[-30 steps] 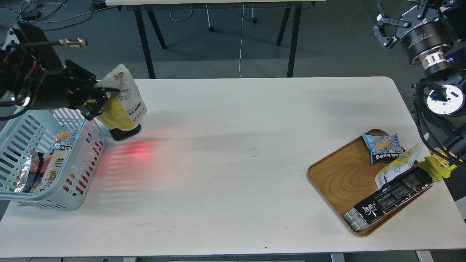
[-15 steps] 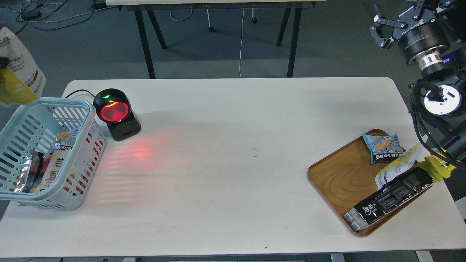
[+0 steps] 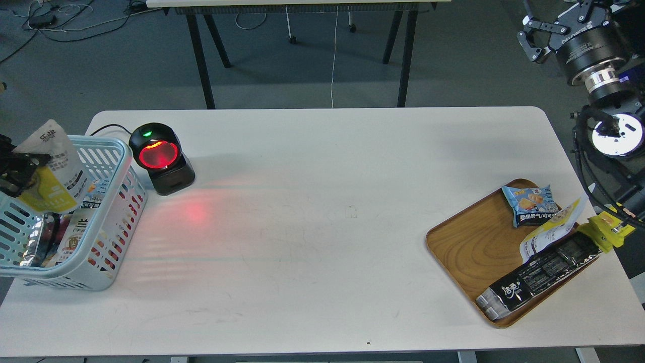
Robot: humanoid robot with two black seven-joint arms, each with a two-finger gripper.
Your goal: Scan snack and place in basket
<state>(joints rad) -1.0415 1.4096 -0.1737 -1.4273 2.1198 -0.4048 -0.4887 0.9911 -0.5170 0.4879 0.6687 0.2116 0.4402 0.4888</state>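
Left hand [image 3: 14, 169] gripping snack [image 3: 50, 171] over basket [image 3: 108, 212], at table's left edge

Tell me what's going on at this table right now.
The left gripper is holding the snack, a yellow and white pouch, over the light blue basket, which already holds other packets. The scanner beside the basket glows red. The right gripper is raised off the table at the far right, holding nothing, beyond a wooden tray with more packets.
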